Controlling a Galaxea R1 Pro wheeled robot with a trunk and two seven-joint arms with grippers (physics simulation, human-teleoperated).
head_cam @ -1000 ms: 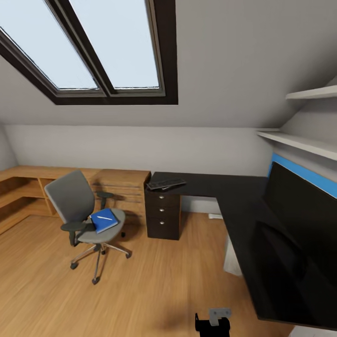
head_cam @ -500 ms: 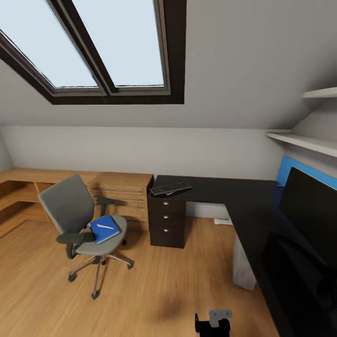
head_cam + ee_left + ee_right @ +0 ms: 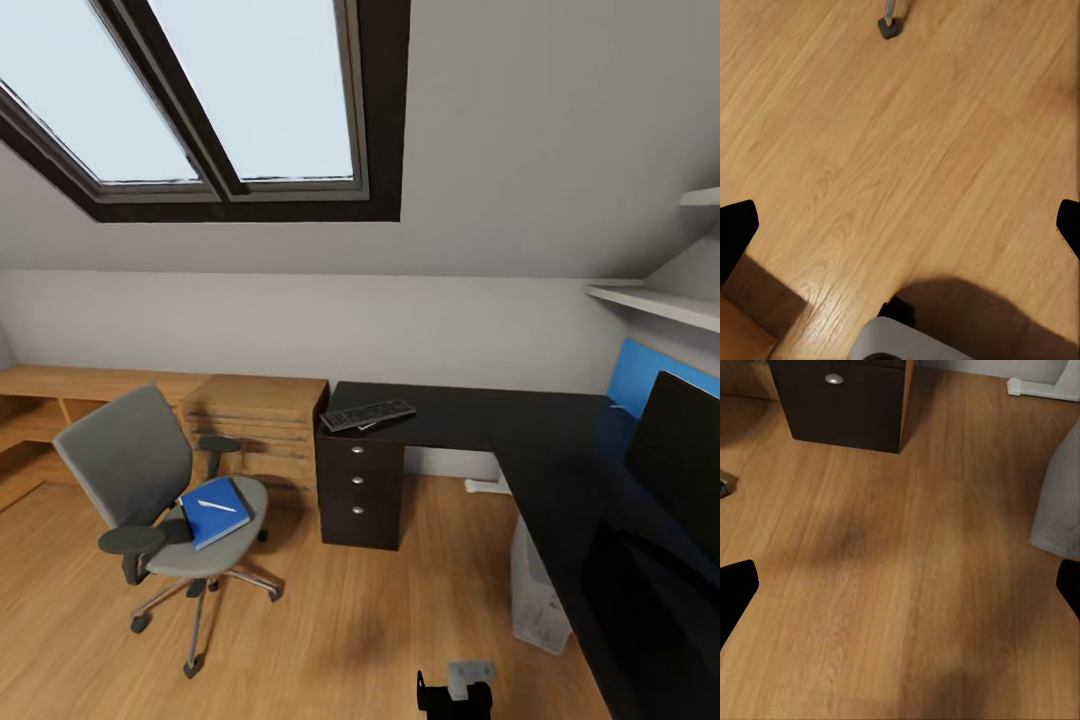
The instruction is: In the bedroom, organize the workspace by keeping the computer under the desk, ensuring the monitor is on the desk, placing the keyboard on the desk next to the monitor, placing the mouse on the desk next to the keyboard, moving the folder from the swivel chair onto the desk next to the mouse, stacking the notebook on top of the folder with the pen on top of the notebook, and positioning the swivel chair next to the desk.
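Still en route: blue folder (image 3: pixel 214 510) w/ pen (image 3: pixel 217 505) sits on chair (image 3: pixel 150 490) seat, keyboard (image 3: pixel 367 413) at desk (image 3: pixel 470 415) corner. Both arms' fingers spread wide, empty. Approach chair squarely, stop short.

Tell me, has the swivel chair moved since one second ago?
No. The chair sits lower and further left in the head view, but so does the wooden cabinet beside it; the camera has shifted, not the chair.

head high over room, wrists facing floor (image 3: pixel 900 585), perhaps close
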